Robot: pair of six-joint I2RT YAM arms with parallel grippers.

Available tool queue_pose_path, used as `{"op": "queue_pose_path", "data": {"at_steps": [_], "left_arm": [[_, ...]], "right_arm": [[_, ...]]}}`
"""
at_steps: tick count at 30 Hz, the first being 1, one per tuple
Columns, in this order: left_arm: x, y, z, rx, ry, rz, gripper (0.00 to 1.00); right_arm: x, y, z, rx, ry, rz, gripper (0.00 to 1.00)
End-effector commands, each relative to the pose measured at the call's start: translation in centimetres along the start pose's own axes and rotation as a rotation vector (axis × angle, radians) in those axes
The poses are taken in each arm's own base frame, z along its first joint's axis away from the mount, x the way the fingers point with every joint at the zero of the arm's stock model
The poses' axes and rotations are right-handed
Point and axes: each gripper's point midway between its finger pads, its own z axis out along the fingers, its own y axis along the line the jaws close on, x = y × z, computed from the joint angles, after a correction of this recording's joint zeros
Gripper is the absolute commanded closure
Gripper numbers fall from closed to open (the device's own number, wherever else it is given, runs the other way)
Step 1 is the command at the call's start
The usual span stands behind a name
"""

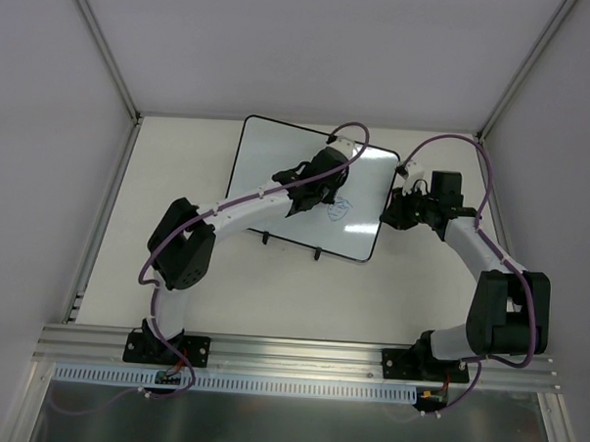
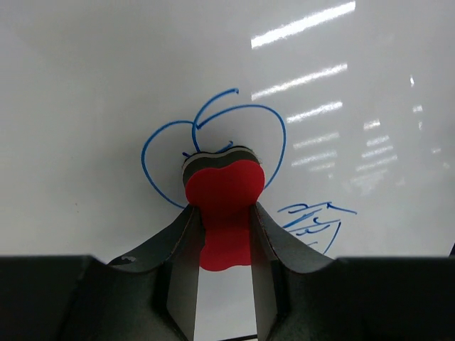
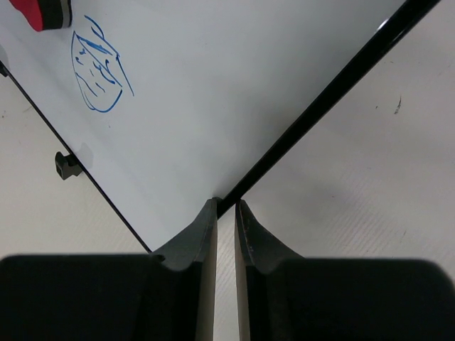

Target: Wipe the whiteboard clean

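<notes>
Blue marker on the whiteboard (image 1: 274, 152) readable only as doodles, not letters: a looped, apple-like outline (image 2: 213, 135) and, just beside it, a smaller shield-shaped scribble (image 2: 313, 222) filled with short strokes; same scribble sharp in the right wrist view, equally unreadable.

Lies on the pale table (image 1: 272, 298), toward the far middle, turned askew to the table's edges; small black feet (image 1: 316, 252) poking out from its near edge.

Left gripper (image 1: 311, 187) poised over the board's middle, clamped tight on a red bone-shaped eraser (image 2: 224, 188); fingers (image 2: 181, 241) pinching its narrow waist; eraser's dark felt end set against the white surface at the bottom of the looped outline, the scribble just off to its right in the left wrist view.

Right gripper (image 1: 393, 208) at the board's right edge, well apart from the eraser; jaws all but closed, nipping the thin black frame (image 3: 334, 85) where it runs in between the fingertips (image 3: 206, 213); glossy board stretching away to the left of those fingers, bare table to the right; red eraser just showing at the top-left corner of that view, close above the scribble.
</notes>
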Motion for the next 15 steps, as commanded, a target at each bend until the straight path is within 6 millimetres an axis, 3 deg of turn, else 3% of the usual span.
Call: {"op": "queue_pose_path", "data": {"at_steps": [1, 10, 12, 15], "left_arm": [[-2.9, 2.3, 1.0, -0.06, -0.068, -0.001, 1.0], [-5.1, 8.2, 1.5, -0.147, -0.096, -0.062, 1.0], [-5.4, 9.2, 1.6, -0.157, -0.099, -0.076, 1.0], [-5.9, 9.1, 1.7, -0.138, -0.105, -0.066, 1.0]], "right_arm": [[-0.2, 0.7, -0.2, -0.01, -0.009, -0.051, 0.92], [-0.3, 0.8, -0.2, -0.013, -0.01, -0.059, 0.92], [-0.2, 0.9, -0.1, -0.016, -0.007, -0.058, 0.92], [-0.2, 1.0, 0.0, -0.019, -0.004, -0.059, 0.92]]}}
